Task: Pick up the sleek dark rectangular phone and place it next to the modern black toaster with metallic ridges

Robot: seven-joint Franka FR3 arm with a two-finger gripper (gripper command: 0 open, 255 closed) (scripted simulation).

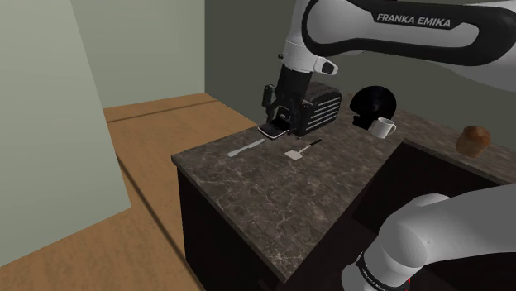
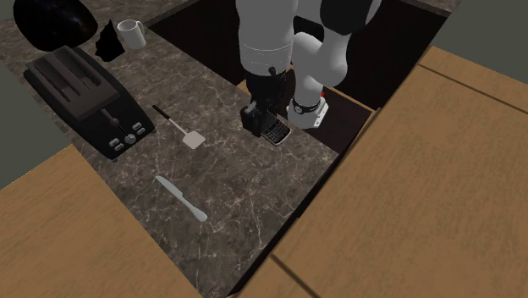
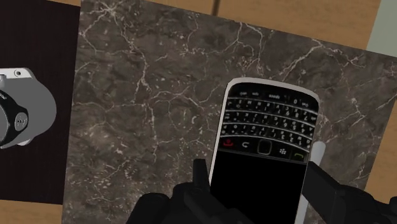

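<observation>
As jaws clasp phone, wrist view, toaster well apart, second exterior view

On the counter, at the second exterior view's left, stands the toaster, the mug behind it, the spatula just right, the knife in front; the phone is right of the spatula.

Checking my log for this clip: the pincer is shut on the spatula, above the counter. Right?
No: the pincer is shut on the phone, not the spatula, above the counter. The wrist view shows it clasped between the fingers.
</observation>
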